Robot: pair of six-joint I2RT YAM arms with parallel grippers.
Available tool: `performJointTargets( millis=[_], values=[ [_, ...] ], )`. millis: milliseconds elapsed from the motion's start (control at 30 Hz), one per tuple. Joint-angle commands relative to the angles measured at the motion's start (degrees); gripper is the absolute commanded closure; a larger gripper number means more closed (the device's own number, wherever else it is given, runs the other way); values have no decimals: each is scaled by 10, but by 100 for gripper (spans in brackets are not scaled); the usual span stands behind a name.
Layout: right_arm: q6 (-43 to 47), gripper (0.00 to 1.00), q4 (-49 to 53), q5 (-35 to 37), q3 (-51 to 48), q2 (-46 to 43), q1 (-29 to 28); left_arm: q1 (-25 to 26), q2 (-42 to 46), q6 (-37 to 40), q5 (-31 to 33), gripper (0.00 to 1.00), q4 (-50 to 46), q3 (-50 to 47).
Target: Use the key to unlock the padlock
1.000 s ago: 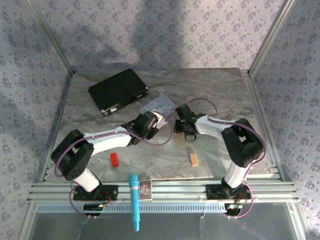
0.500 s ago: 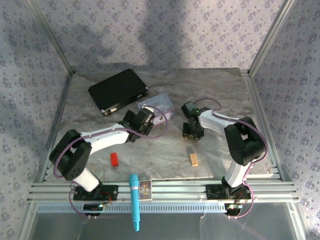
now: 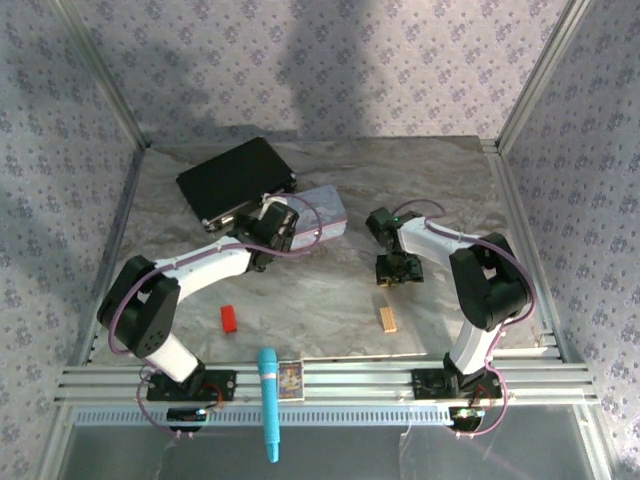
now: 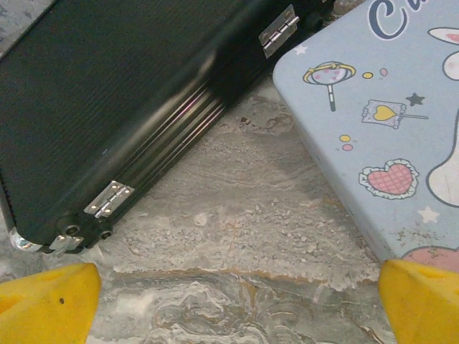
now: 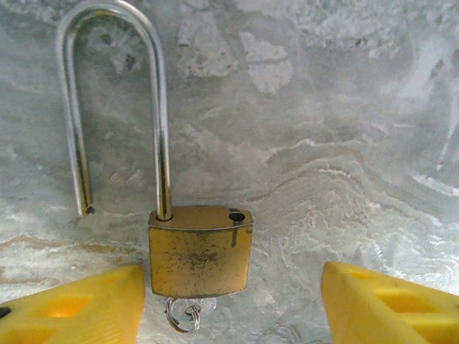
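The brass padlock (image 5: 199, 251) lies flat on the marbled table, and its thin steel shackle (image 5: 115, 100) is swung out with the free end out of its hole. The small silver key (image 5: 188, 309) sits in the keyhole at the body's bottom, with a ring through it. My right gripper (image 5: 233, 301) is open, its yellow fingers (image 5: 72, 308) on either side of the padlock's body, the left one close to it. In the top view the right gripper (image 3: 398, 268) points down at mid-table. My left gripper (image 4: 233, 308) is open over bare table between a black case and a pastel tin.
The black case (image 3: 235, 180) lies at the back left, with the pastel tin box (image 3: 318, 212) beside it. A tan block (image 3: 387, 318) and a red block (image 3: 229, 318) sit nearer the front. A blue pen-like stick (image 3: 268, 400) and a small card (image 3: 290, 378) rest on the front rail.
The two grippers were close together at mid-table and have drawn apart. The left arm swung back-left toward the black case; the right gripper shifted right and nearer.
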State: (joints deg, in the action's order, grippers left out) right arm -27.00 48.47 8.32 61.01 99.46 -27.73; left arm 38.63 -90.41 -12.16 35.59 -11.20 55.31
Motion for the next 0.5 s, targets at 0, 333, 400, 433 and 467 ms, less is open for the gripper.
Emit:
performJointTargets(
  millis=[0, 333, 400, 433, 467],
  values=[
    [16, 24, -20, -6, 0, -46, 1, 0, 52, -16, -15, 0, 15, -22],
    [108, 1, -216, 110, -81, -305, -22, -74, 255, -3, -5, 0, 190, -172],
    [154, 1, -277, 125, -114, -348, -15, -107, 279, -8, 18, 0, 171, -177],
    [183, 1, -308, 127, -132, -361, -10, -123, 290, -2, 20, 0, 168, -182],
    [203, 1, -338, 143, -150, -374, -3, -138, 302, 7, 30, 0, 180, -193]
  ],
)
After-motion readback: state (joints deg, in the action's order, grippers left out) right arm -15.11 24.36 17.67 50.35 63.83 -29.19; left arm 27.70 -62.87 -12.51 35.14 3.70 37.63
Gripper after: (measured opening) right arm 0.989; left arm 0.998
